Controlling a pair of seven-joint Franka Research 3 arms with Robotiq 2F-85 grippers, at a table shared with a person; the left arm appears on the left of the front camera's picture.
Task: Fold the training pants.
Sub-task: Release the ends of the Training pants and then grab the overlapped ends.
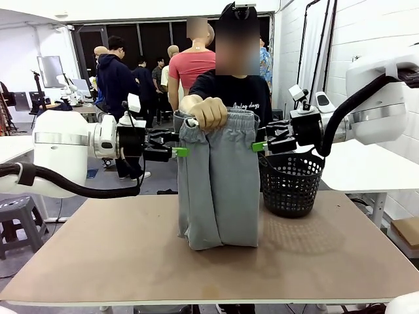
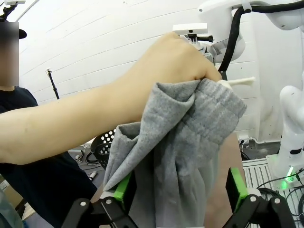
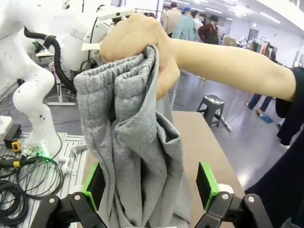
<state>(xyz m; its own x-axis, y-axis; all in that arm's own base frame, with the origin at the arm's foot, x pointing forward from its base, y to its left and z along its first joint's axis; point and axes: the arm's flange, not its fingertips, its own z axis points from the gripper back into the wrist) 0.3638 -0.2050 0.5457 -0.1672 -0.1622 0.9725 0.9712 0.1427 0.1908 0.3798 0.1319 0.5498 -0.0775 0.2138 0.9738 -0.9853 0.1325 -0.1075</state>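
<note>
Left tool [image 1: 178, 152] and right tool [image 1: 258, 146] both wide open, flanking pants [image 1: 219, 190] held at waistband by hand [image 1: 209, 112], hems touching tabletop [image 1: 98, 248].

1. Table [image 1: 98, 258]: tan flat top with a pale front edge, spanning my front view.
2. Black mesh basket [image 1: 291, 190]: stands upright on the right part of the table with its open mouth up. Its shadow falls on the tabletop on my side.
3. Grey stool [image 1: 18, 210]: on the floor, beside the table's left end.
4. White side table [image 1: 366, 167]: behind the basket, at right.
5. Cardboard box [image 1: 407, 230]: low at the far right, below that side table.
6. Bystanders [image 1: 116, 75]: I see a standing group well behind the table.
7. Cables [image 3: 26, 178]: black loops lying on the slotted metal platform, in my right wrist view.
</note>
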